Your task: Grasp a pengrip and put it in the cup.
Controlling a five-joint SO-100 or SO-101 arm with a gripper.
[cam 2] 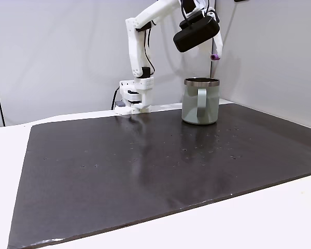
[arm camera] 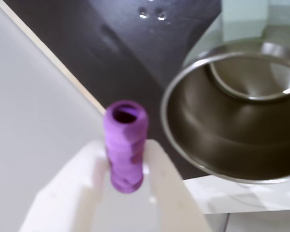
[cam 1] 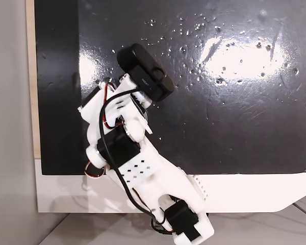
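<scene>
In my wrist view the gripper (arm camera: 125, 166) is clenched on the pengrip (arm camera: 125, 145), its white fingers (arm camera: 70, 183) pressing both sides of the ribbed purple tube, whose open end faces the camera. Just beyond and to the right I see the cup (arm camera: 193, 145), mouth open, shiny inside. From a fixed view, the pengrip (cam 2: 214, 56) hangs above the cup (cam 2: 199, 101), near its right rim, on the dark mat (cam 2: 145, 171) covering the counter (cam 2: 280, 218).

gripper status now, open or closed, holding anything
Gripper: closed on the purple pengrip, held in the air beside the cup.
</scene>
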